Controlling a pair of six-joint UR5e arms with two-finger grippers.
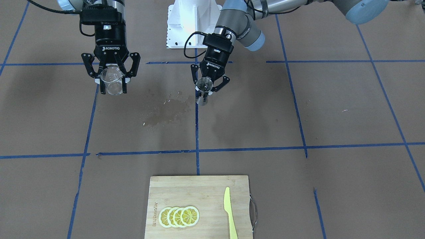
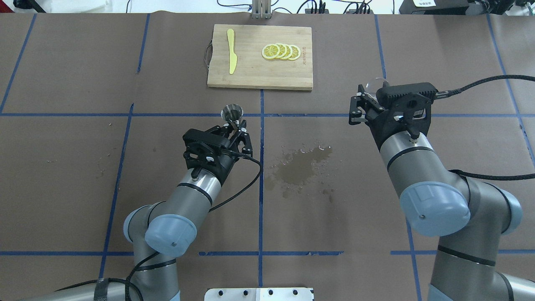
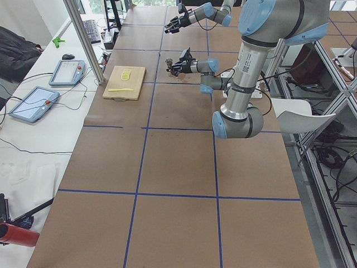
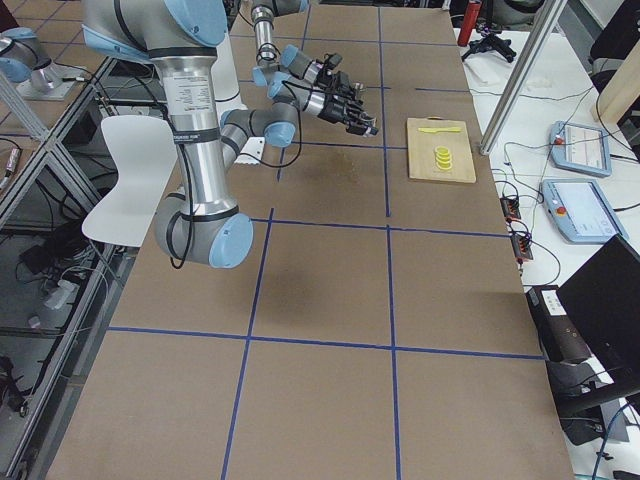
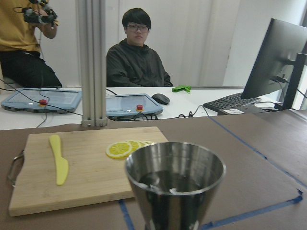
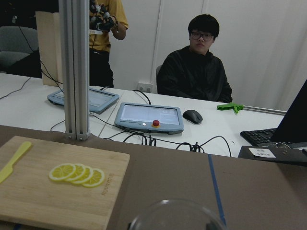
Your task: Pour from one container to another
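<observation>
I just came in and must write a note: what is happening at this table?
The right end effector holds a clear glass cup upright above the table; the left end effector holds a steel jigger upright, well apart from it. Nothing is being poured. A wet stain lies between them. A cutting board with lemon slices and a yellow knife sits at the far side.

Both arms are reaching forward, wrists level
Left gripper (image 1: 205, 91) is pinching the jigger (image 1: 202, 100), right gripper (image 1: 113, 88) is clasping the glass cup (image 1: 109, 77), well apart
</observation>
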